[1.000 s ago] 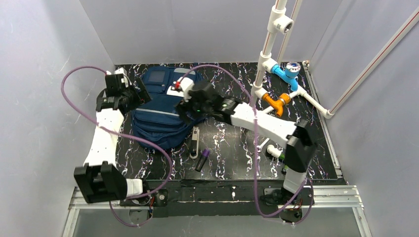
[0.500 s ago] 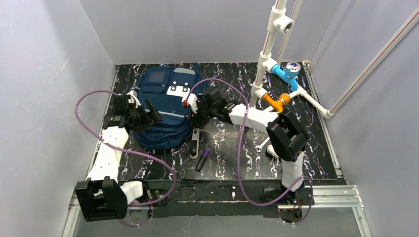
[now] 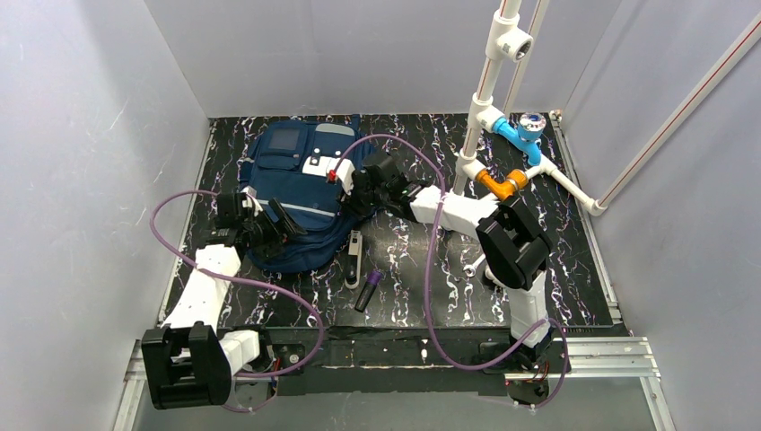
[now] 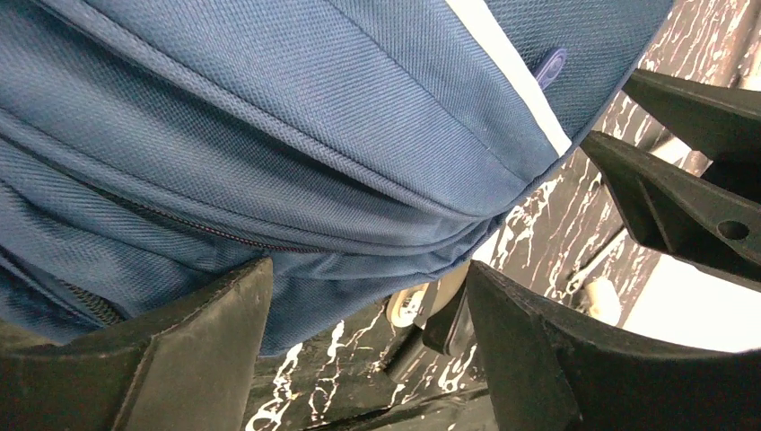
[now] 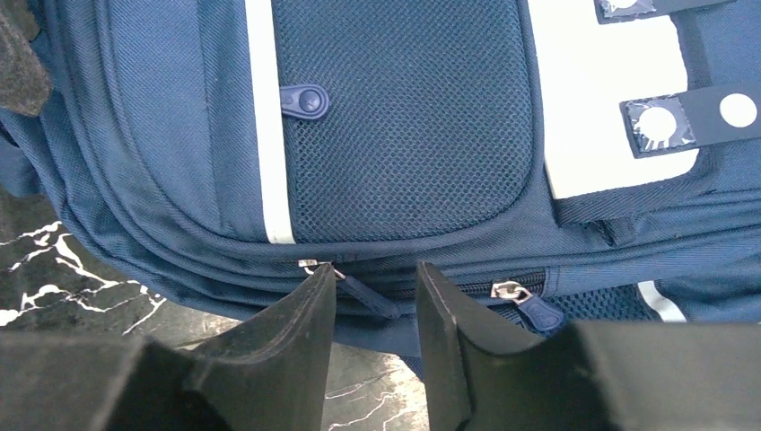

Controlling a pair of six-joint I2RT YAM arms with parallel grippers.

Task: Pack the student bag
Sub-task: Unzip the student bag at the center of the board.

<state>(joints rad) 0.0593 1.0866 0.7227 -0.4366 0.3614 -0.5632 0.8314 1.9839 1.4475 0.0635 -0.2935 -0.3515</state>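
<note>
The student bag (image 3: 301, 193) lies flat on the far left part of the tabletop (image 3: 422, 278), its front with the pockets and pale stripes facing up. At its near left edge we see the left fingers (image 3: 278, 220) low against the fabric. In the left wrist view they (image 4: 206, 332) stand wide apart with a fold of the bag (image 4: 269, 135) bulging above the gap, and nothing is clamped. At the bag's right side the right fingers (image 3: 354, 189) reach in over the zippered seam. In the right wrist view they (image 5: 287, 332) are only narrowly parted and a zipper pull (image 5: 363, 294) sits in the gap, though we cannot tell whether either finger touches it. A second zipper pull (image 5: 520, 301) lies just to the right of them. Near the bag's lower right corner a purple-capped marker (image 3: 368, 289) rests on the tabletop. Well apart at the far right stand white pipes with a blue fitting (image 3: 520, 133) and an orange fitting (image 3: 502, 184).
</note>
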